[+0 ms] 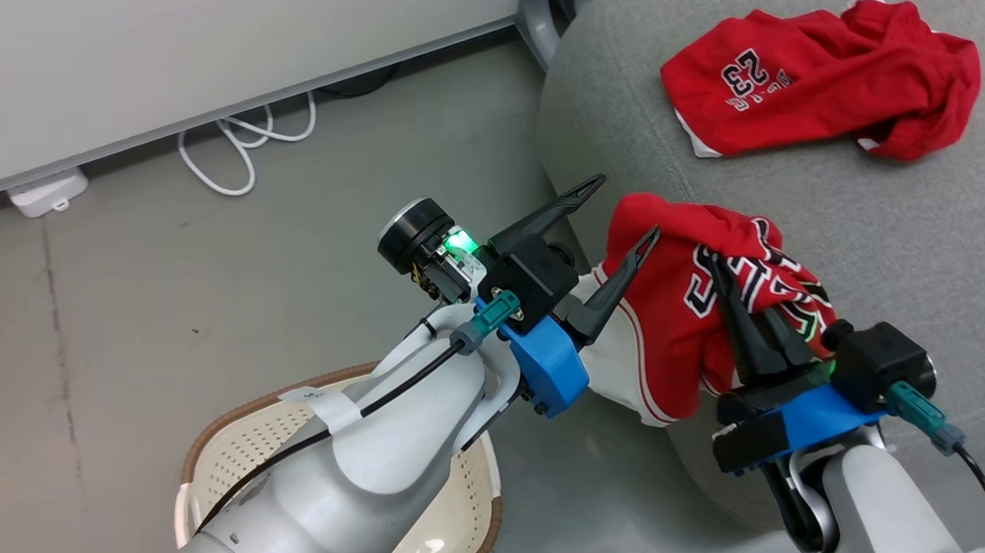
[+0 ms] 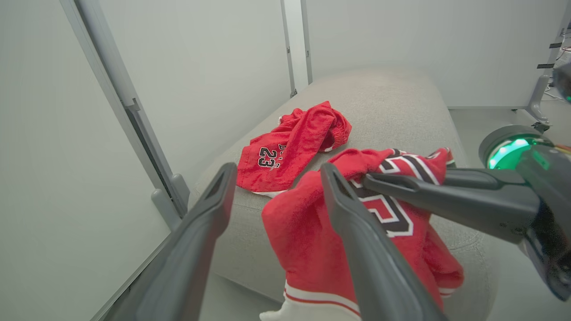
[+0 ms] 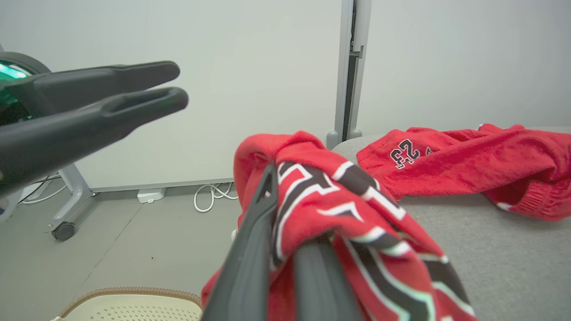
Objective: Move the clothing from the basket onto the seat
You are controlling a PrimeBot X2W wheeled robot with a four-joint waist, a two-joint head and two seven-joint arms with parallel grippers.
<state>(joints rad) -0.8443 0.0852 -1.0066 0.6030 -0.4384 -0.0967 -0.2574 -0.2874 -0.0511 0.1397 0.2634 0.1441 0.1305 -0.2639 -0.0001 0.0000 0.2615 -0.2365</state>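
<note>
So: the lettered garment (image 1: pixel 685 318) is draped over the seat's (image 1: pixel 915 233) rounded near edge, partly on the cushion, with its white-trimmed hem hanging off the side toward the floor. Its bunched top is clamped in the right end effector (image 1: pixel 721 271), fingers pressed together on the fabric. That reads as carrying it in over the edge, release not yet done. Just beside the cloth the left end effector (image 1: pixel 627 207) hangs with fingers spread wide and holds nothing, probably parked out of the way. Further in on the seat top lies the second garment (image 1: pixel 817 88), crumpled and only just apart from the held one, so it looks delivered. On the floor the basket (image 1: pixel 242 454) shows no cloth in its visible part.

Writing: "23" in black with a white outline on the second garment; the small word beside it is too small to read. The held garment's big black-and-white letters are folded and unreadable.
</note>
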